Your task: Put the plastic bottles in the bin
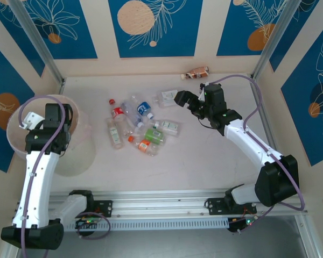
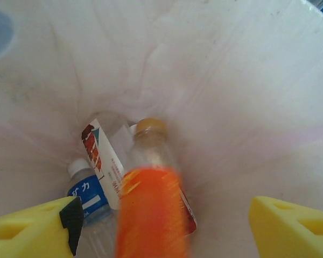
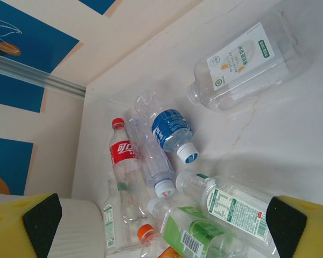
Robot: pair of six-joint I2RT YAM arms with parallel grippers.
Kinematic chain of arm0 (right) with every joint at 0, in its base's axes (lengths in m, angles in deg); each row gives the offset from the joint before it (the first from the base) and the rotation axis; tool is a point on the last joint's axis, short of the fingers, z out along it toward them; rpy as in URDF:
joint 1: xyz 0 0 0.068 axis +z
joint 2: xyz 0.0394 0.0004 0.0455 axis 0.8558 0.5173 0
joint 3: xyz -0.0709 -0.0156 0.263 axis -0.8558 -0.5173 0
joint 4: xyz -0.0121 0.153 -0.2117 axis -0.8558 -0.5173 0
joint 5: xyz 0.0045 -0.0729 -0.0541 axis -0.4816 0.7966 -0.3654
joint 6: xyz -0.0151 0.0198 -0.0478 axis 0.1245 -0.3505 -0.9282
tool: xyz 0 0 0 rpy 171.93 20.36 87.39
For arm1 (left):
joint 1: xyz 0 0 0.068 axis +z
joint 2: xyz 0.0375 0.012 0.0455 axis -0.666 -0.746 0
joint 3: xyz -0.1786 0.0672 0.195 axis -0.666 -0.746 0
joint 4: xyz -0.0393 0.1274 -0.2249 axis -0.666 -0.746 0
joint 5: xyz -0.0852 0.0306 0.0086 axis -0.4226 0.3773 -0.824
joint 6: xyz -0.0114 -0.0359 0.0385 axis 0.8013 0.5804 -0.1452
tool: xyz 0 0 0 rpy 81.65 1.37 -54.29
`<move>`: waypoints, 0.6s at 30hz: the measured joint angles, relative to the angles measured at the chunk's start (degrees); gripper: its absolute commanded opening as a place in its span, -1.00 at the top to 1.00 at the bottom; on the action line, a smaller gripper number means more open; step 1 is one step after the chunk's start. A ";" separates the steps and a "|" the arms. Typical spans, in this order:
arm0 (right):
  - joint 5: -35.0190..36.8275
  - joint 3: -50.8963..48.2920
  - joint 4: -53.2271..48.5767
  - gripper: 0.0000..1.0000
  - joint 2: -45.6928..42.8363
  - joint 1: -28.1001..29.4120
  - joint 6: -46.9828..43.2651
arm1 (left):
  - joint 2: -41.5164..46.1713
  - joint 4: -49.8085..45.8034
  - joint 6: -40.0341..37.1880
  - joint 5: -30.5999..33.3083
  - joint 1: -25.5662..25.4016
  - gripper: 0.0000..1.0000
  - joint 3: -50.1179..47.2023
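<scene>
The pale translucent bin (image 1: 21, 141) stands at the left, and my left gripper (image 1: 60, 115) hangs over its mouth. In the left wrist view the left gripper (image 2: 164, 226) is open, its yellow fingers (image 2: 27, 228) wide apart. An orange-labelled bottle (image 2: 151, 209) shows blurred between them, touching neither finger. Below it lie a blue-labelled bottle (image 2: 86, 193) and a white-and-red-labelled one (image 2: 105, 161) on the bin's bottom (image 2: 231, 134). Several bottles lie mid-table, among them a red-labelled one (image 1: 117, 112) and a green one (image 1: 154, 135). My right gripper (image 1: 185, 99) is open above them, holding nothing.
A brown-labelled bottle (image 1: 196, 72) lies alone at the back wall. A big flat clear bottle (image 3: 247, 67) rests apart from the cluster, towards the back. Metal posts (image 1: 40, 40) stand at the back corners. Bare tabletop (image 1: 204, 156) stretches in front of the bottles.
</scene>
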 measured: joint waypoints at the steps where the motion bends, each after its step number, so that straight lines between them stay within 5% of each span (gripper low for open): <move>1: 0.02 0.00 -0.15 -0.99 0.00 0.00 0.00 | 0.00 0.13 -0.46 0.33 0.02 -0.79 0.39; 7: 1.86 -0.46 -0.44 -0.99 -0.90 -0.02 0.00 | 1.14 2.36 -3.85 0.70 0.07 -1.00 1.42; 18: 5.22 -4.66 1.03 -0.99 -5.70 -1.97 -0.83 | 0.68 12.37 -12.50 -7.96 -2.89 -1.00 5.51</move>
